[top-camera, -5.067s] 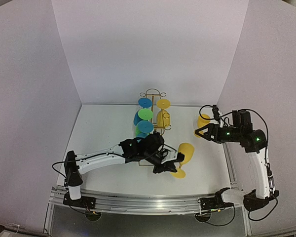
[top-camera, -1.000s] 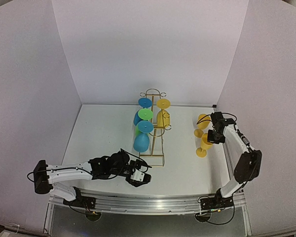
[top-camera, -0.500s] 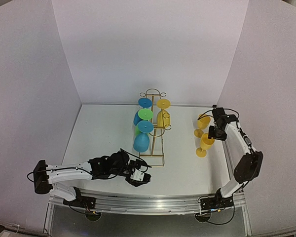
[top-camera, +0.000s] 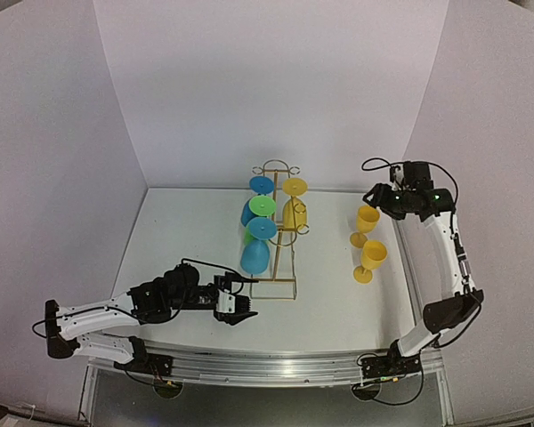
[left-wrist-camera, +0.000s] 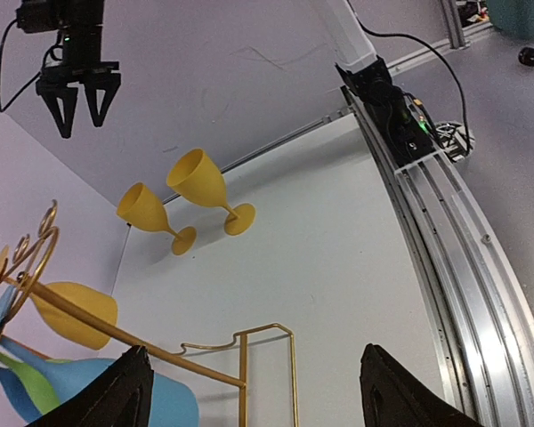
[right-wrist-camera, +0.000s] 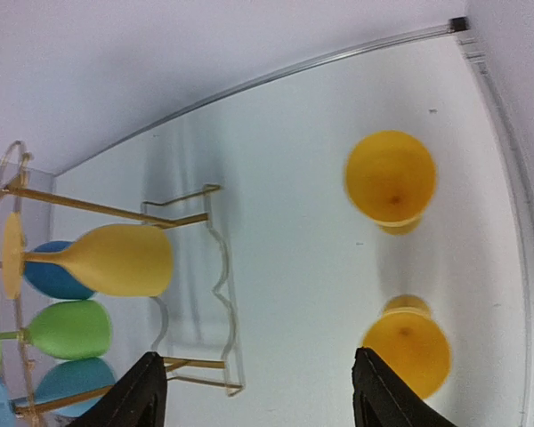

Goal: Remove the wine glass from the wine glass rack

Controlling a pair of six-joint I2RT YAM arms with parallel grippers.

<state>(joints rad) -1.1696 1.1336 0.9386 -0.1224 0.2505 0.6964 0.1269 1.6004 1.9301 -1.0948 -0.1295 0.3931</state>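
Observation:
The gold wire wine glass rack stands mid-table, with blue and green wine glasses hanging on its left side and one yellow wine glass on its right. Two more yellow wine glasses stand upright on the table to the right. My right gripper hovers open above and behind them, holding nothing. It looks down on them and on the hanging yellow glass. My left gripper lies low and open, empty, just in front of the rack's base.
White walls close in the table at the back and both sides. An aluminium rail runs along the near edge, with the arm bases on it. A bare strip of table lies between the rack and the standing glasses.
My right gripper opened off the nearer standing yellow glass, then rose and moved back. My left arm pulled back to the left, away from the rack's front.

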